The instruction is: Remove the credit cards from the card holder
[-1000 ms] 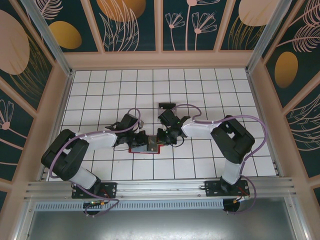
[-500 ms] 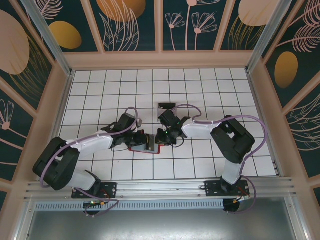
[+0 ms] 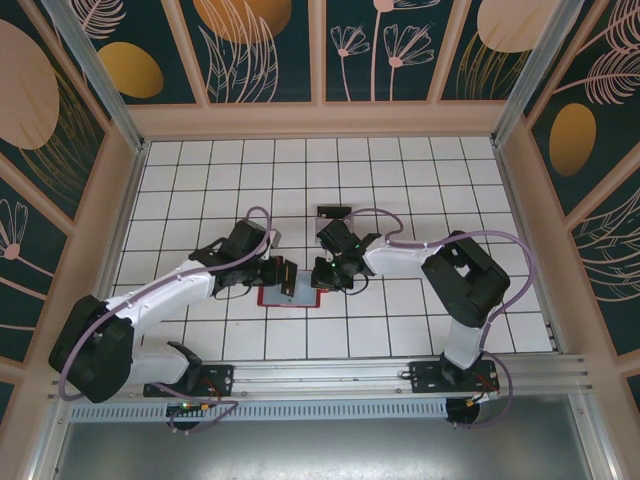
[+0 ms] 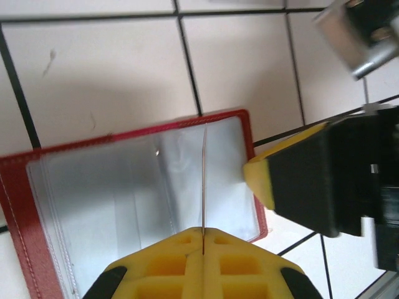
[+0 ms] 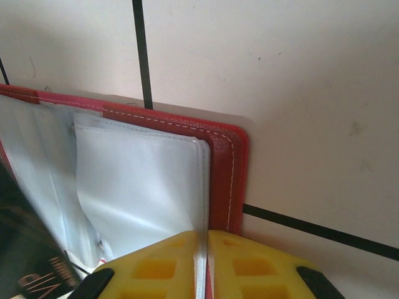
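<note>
Roughly central, card holder (image 3: 275, 298): lies open and flat on the table (image 3: 420, 170), midway between its left and right edges and nearer the near edge than the far one. The clear sleeves (image 4: 112, 199) are spread over its inner face inside the red border.
Left gripper (image 3: 283, 278): over the holder's middle, reaching in from the table's left side.
Left fingers (image 4: 162, 261): pressed together on a thin sheet (image 4: 204, 180) that stands upright, seen edge-on from the left wrist.
Thin sheet: rises over the sleeves, nearer the end where the right gripper (image 3: 320, 276) sits. Whether it is a card or a loose sleeve leaf cannot be told.
Right gripper: at the holder's right end, reaching in from the table's right side.
Right fingers (image 5: 168, 261): only a narrow slit between them, with the pale edge of a sleeve leaf pinched in it, just beside the holder's red corner.
Right finger pad (image 4: 259, 180): yellow, touching or just beside the holder's red border; which of the two cannot be told.
Dark strip (image 3: 333, 211): at the far end of a pale, clear box on the table, on the far-edge side of the holder and apart from both grippers. Its face is too small to read.
Dark patch (image 5: 25, 243): beside the sleeves in the right wrist view, with faint gold marks, too blurred to name.
</note>
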`<state>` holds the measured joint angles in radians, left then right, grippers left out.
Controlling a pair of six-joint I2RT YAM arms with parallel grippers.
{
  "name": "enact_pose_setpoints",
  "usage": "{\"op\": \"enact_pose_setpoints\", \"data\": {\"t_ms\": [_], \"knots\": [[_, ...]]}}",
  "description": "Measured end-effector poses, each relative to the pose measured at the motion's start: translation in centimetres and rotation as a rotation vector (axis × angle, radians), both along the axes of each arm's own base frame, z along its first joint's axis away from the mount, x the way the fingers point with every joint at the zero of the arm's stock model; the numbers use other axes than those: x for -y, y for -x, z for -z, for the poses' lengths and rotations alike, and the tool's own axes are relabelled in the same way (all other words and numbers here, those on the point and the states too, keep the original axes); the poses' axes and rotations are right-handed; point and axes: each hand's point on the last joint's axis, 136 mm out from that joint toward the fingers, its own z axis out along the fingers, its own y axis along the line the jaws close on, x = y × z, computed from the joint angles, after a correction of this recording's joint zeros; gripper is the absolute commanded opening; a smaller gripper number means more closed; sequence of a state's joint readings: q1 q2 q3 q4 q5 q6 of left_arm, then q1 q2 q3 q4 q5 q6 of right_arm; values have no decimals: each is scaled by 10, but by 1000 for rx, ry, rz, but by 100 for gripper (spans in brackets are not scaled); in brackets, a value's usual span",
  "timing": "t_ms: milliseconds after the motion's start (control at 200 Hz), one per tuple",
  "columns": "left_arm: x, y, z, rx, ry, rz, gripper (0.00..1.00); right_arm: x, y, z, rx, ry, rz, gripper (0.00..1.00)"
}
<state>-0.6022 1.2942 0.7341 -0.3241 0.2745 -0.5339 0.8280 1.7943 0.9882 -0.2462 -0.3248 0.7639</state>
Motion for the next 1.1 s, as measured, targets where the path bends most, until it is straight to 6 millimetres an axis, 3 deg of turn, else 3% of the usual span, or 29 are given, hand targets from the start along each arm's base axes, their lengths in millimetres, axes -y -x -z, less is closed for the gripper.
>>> {"op": "enact_pose_setpoints", "data": {"t_ms": [280,515,731,911,1101], "knots": [[19,-25,-34,179,-59,219,0,16,-6,-13,35,40,34,20],[32,-45,-43,303,-157,440,0,28,-29,-66,144,-42,95,21],[52,-84,-57,424,-274,636,0,82,-63,-99,244,-38,229,21],[65,-110,-54,478,-360,799,0,131,-73,-101,265,21,322,21],[82,-135,-59,546,-417,960,0,158,-76,-104,278,55,367,21]]}}
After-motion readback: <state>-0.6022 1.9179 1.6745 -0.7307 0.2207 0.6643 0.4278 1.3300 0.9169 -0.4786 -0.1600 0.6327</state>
